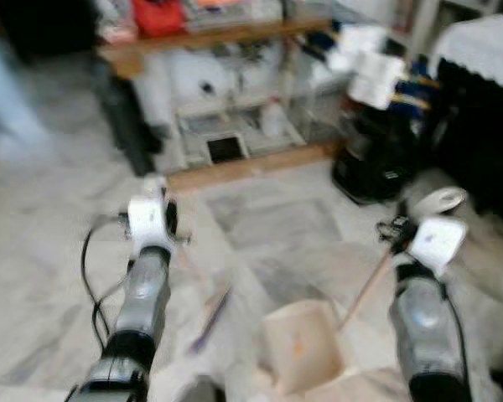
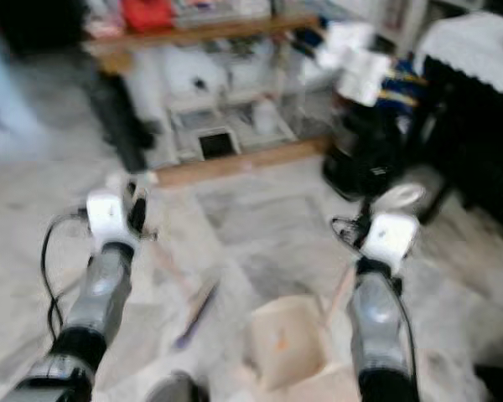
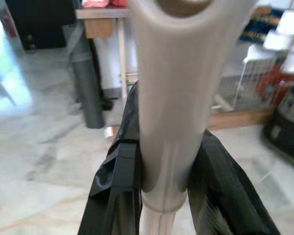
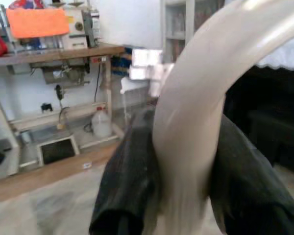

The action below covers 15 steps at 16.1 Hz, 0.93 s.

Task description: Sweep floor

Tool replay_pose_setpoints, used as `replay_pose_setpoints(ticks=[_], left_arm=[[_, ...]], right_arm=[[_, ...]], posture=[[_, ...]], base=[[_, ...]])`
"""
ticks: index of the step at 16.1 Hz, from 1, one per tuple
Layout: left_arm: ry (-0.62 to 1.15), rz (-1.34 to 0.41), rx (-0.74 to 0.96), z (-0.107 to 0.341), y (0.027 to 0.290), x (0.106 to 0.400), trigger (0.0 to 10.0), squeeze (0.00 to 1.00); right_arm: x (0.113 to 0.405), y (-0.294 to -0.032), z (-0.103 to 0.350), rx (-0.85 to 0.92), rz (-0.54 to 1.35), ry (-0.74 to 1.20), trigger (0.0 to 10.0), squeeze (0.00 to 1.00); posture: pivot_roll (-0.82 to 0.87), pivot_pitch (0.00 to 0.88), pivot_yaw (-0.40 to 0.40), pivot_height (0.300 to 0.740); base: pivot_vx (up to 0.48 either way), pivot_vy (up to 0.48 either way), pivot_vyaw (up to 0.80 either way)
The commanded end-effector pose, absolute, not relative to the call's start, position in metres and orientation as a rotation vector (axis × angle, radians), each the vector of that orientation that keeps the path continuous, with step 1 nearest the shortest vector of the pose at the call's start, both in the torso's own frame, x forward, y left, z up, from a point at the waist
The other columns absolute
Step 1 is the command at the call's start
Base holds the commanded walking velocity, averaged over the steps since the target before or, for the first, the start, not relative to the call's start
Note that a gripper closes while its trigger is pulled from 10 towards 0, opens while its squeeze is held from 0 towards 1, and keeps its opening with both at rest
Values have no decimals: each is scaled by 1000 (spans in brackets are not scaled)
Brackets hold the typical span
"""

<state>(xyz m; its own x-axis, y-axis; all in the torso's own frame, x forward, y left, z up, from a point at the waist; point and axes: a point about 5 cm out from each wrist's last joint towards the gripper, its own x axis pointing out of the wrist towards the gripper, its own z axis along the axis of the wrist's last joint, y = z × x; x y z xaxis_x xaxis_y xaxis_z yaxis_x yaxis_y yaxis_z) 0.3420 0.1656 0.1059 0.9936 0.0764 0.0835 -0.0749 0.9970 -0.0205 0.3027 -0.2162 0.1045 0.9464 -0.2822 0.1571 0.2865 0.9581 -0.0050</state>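
Room: marble floor [image 1: 268, 226] ran ahead of me to a wooden table [image 1: 226, 35] stacked with clutter, a black appliance [image 1: 377, 155] standing off to my right; both head views were blurred.

Broom: its pale handle [image 3: 171, 112] stood between my left fingers, seen close in the left wrist view; from the head views a thin pale shaft [image 1: 203, 289] slanted down to the floor below my left arm, with a purplish streak beside it that I could not identify.

Dustpan: the beige pan [image 1: 302, 345] sat low on the floor between my two arms, nearer the right one, its reddish stick [image 1: 367, 289] rising toward my right wrist.

Left gripper [image 3: 169, 166]: black fingers [image 3: 120, 176] closed narrowly on the broom handle, one on each side.

Right gripper [image 4: 183, 161]: black fingers [image 4: 130, 186] clamped around a curved pale handle [image 4: 191, 112] that arched up and away in the right wrist view.

Arms: both silver forearms reached forward over the floor, left at [image 1: 147, 289], right at [image 1: 423, 322].

Background: a dark grey roll [image 3: 85, 88] leaned upright by the table leg; a white-covered dark piece of furniture [image 1: 482, 50] stood at far right.
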Motion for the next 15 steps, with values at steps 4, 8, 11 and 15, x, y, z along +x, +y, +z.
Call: replay_pose_setpoints(ticks=[4, 8, 11, 15], left_arm=[[-146, 61, -9, 124, 164, 350, 10000, 0], [-140, 60, 2, 123, 165, 349, 10000, 0], [-138, 59, 15, 123, 165, 349, 10000, 0], [-139, 66, 17, 123, 166, 349, 10000, 0]], right_arm=[[308, -215, 122, -22, -287, -231, 10000, 0], [308, -215, 123, -21, -289, -231, 10000, 0], [308, -215, 123, -22, -288, -233, 10000, 0], [309, -215, 123, -20, -283, -233, 10000, 0]], posture=[[-65, 52, 23, 740], [-65, 57, 23, 740], [-65, 60, 23, 740], [-62, 61, 21, 740]], base=[[0, 0, 0], [0, 0, 0], [0, -184, 0], [0, -342, 0]])
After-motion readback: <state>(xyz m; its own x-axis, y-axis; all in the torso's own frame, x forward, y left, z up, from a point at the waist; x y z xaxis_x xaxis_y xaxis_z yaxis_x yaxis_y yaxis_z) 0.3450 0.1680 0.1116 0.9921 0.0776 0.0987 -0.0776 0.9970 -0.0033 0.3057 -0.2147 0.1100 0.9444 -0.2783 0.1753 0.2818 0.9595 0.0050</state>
